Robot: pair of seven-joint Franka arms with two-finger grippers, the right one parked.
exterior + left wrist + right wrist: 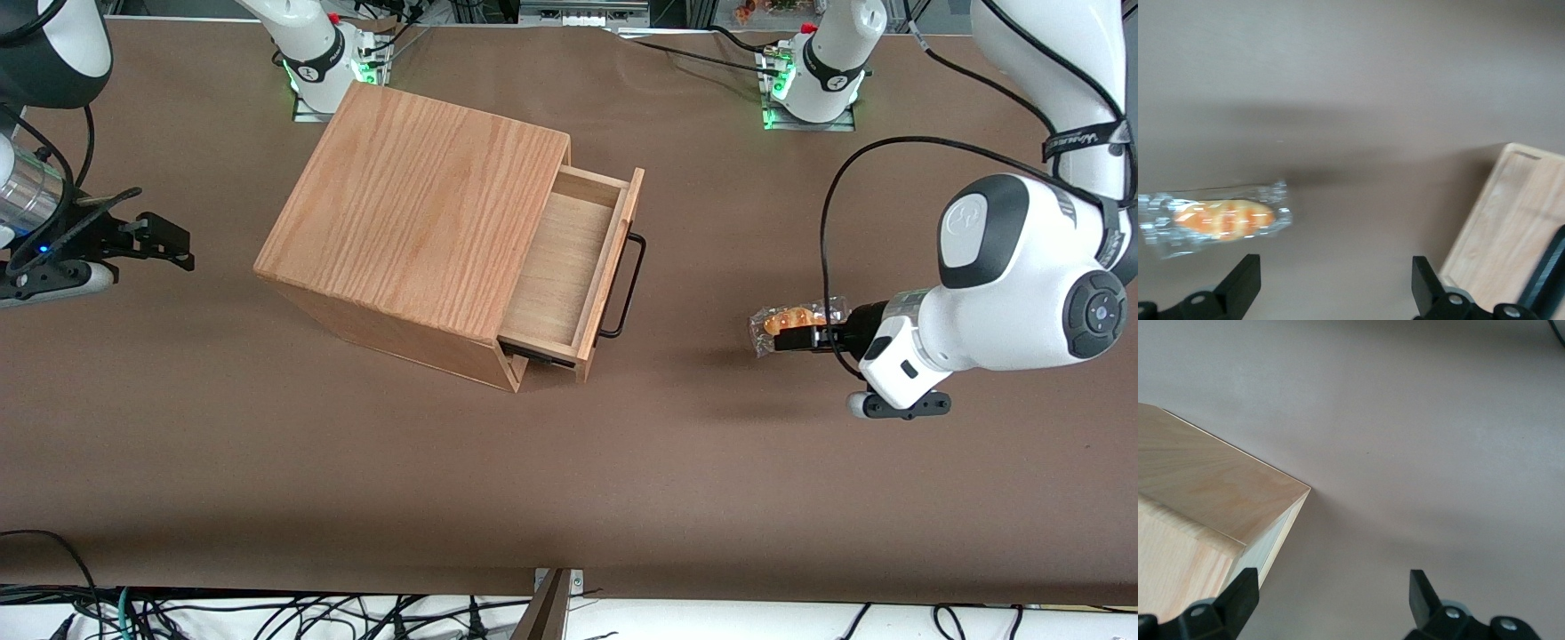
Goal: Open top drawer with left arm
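Pincer point(798, 339) on the left arm point(1005, 293) hangs over the brown table point(569, 462), fingers point(1238, 290) spread wide, nothing between them. No readable label on it; the strap on the upper arm carries white lettering too small to make out. Forearm runs roughly level, wrist bent so the pincer points mostly down at the table. Wrapped orange snack packet point(782, 322) lies on the table well below the fingertips; from the wrist camera it sits apart from both fingers. Top drawer point(569, 267) is pulled partly out of the cabinet, well apart from the pincer, its black handle point(627, 284) facing the pincer.
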